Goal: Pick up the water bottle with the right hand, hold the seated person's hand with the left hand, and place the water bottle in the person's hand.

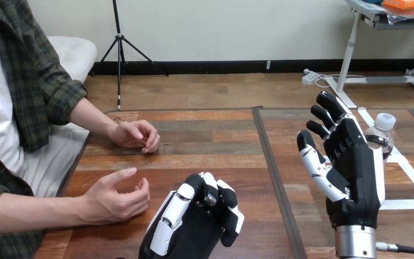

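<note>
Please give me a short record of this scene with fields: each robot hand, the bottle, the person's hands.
left robot hand: fingers curled, holding nothing, apart from the person's lower hand
right robot hand: open, raised in front of the water bottle
water bottle: upright, capped, partly hidden; contact with the hand cannot be told
person's upper hand: resting on the table

water bottle (383,137) partly hidden behind right hand (356,170), left hand (194,229) cut off by bottom edge
</note>
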`<state>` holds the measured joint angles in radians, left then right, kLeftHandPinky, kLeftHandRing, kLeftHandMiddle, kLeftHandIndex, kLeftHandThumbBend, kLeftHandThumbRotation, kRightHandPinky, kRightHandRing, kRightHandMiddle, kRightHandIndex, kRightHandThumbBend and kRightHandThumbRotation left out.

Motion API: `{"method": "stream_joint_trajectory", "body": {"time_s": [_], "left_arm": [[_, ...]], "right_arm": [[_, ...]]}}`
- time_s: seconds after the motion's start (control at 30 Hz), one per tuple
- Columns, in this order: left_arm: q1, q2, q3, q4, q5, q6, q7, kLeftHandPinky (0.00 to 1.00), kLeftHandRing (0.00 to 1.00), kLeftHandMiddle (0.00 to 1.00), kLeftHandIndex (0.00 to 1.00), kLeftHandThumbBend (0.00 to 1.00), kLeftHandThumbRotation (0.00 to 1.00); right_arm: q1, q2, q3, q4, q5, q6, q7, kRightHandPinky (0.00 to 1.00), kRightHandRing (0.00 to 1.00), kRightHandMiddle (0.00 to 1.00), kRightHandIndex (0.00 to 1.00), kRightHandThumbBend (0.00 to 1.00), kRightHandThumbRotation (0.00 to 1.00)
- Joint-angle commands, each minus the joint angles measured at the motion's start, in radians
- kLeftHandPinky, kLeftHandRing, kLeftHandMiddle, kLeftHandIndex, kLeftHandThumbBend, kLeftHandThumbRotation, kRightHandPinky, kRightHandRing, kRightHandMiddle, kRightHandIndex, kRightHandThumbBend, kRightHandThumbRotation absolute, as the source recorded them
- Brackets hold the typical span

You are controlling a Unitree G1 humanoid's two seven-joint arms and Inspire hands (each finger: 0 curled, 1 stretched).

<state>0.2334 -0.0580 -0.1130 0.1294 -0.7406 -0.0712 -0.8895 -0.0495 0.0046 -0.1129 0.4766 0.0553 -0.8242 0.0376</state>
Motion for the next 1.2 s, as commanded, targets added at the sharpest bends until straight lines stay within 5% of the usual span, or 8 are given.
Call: {"method": "stream_joint_trajectory", "body": {"time_s": [0.0,0.3,0.53,0.83,1.17], "left_arm": [[-0.019,-0.083,-0.010,-0.024,-0.008,-0.008,0.003,0.10,0.31,0.48,0.36,0.00,0.58],[-0.025,-0.080,-0.008,-0.014,-0.007,-0.015,-0.009,0.11,0.32,0.49,0.37,0.00,0.58],[-0.024,-0.080,-0.009,-0.020,-0.008,-0.007,0.000,0.12,0.33,0.49,0.37,0.00,0.58],[-0.023,-0.079,-0.011,-0.023,-0.009,0.001,0.002,0.14,0.35,0.51,0.40,0.00,0.57],[-0.029,-0.084,-0.008,-0.006,-0.001,-0.024,-0.013,0.15,0.39,0.55,0.47,0.00,0.58]], "right_arm": [[-0.076,-0.016,-0.001,-0.022,-0.007,-0.037,0.001,0.83,0.89,0.89,0.84,0.46,0.14],[-0.076,-0.034,-0.023,-0.044,-0.070,-0.074,-0.051,0.82,0.89,0.90,0.84,0.51,0.10],[-0.098,-0.052,-0.062,-0.030,-0.167,-0.127,-0.142,0.79,0.87,0.88,0.83,0.57,0.09],[-0.133,-0.092,-0.097,0.008,-0.276,-0.144,-0.260,0.77,0.85,0.87,0.83,0.63,0.19],[-0.172,-0.129,-0.114,0.057,-0.347,-0.129,-0.378,0.86,0.93,0.93,0.89,0.71,0.30]]}}
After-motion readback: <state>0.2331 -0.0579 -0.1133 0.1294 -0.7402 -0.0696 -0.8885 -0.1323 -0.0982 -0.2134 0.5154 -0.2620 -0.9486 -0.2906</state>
